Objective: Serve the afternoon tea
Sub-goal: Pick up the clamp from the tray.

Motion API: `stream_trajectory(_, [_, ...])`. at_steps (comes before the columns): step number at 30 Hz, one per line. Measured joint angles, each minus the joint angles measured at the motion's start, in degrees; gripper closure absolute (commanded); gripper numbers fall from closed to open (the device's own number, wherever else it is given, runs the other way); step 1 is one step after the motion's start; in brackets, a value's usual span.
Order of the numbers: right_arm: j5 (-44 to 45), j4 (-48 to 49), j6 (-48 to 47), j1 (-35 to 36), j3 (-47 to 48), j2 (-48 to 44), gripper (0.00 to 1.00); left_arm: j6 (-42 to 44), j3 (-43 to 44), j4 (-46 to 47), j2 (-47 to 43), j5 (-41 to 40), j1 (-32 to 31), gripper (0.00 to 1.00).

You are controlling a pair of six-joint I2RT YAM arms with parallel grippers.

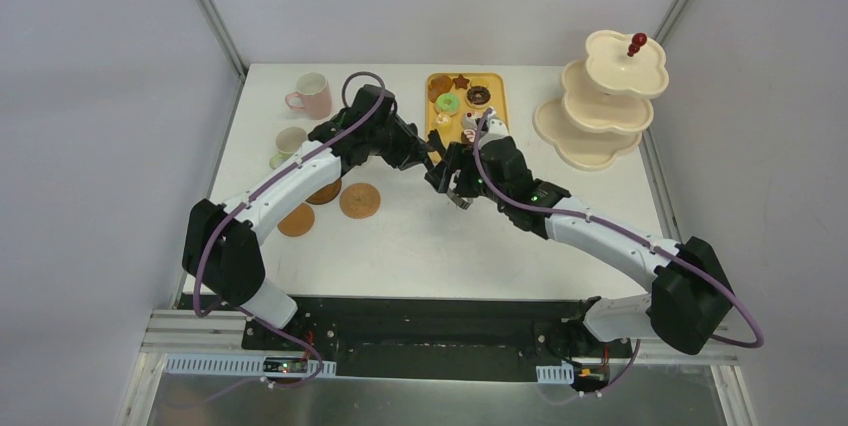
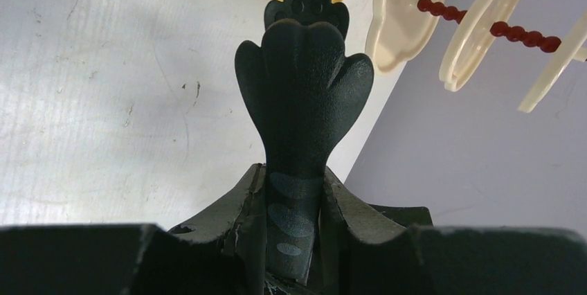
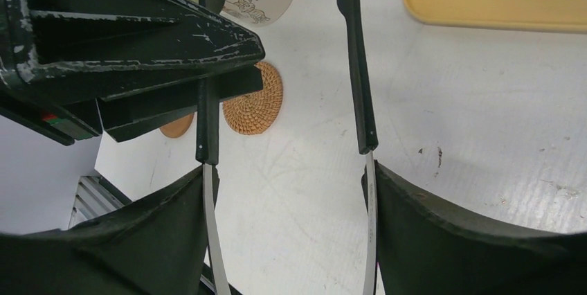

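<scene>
Both grippers meet mid-table over the tongs (image 1: 440,159): left gripper (image 1: 428,158) clamps them below the scalloped tips, right gripper (image 1: 457,186) straddles the handles, fingers apart. Pastries (image 1: 447,102) sit on the tray (image 1: 497,111); stand (image 1: 600,96) far right

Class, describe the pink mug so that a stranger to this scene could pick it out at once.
Start at the white table and go to its far left corner, well away from the yellow tray. The pink mug stands there upright, handle pointing left. It alone is pink; the mug nearer the arms is green with a pale lining.
</scene>
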Motion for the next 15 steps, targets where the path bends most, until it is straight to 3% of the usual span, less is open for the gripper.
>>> stream_trajectory(8, [-0.59, 1.01, 4.46, -0.02, 0.94, -0.09, 0.27, 0.33, 1.90, -2.38, 0.02, 2.43, -1.44, 0.08])
stream_trajectory(15, [-1.44, -1.97, 8.15, -3.34, 1.36, -0.98, 0.25, 8.66, 14.45, -10.43, 0.02, -0.28, -1.88, 0.02])
